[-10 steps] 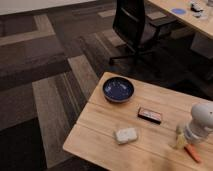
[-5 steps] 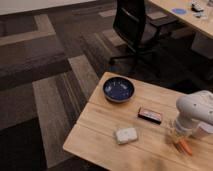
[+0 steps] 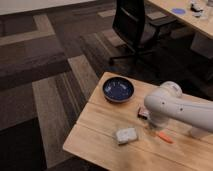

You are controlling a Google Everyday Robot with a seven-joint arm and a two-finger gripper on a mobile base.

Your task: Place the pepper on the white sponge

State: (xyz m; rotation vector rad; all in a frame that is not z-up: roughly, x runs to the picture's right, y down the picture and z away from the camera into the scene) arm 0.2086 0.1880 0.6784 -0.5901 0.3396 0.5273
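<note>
Spreading across most of the view, a striped dark carpet point(image 3: 45, 75) lies under a light wooden table point(image 3: 100, 145), with a black office chair point(image 3: 132, 25) beyond its far edge. A white arm point(image 3: 175, 107) reaches in from the right, low over the tabletop. The dark blue bowl point(image 3: 118, 90) sits near the table's far left corner. The gripper point(image 3: 151, 129) points down under the arm's rounded end, fingers drawn together, seemingly right at the pepper's nearer tip. The white sponge point(image 3: 126, 135) lies left of the gripper, near it. The pepper point(image 3: 164, 137) hangs from the gripper above the wood, apart from the sponge. A small dark block point(image 3: 142, 114) peeks out behind the arm
</note>
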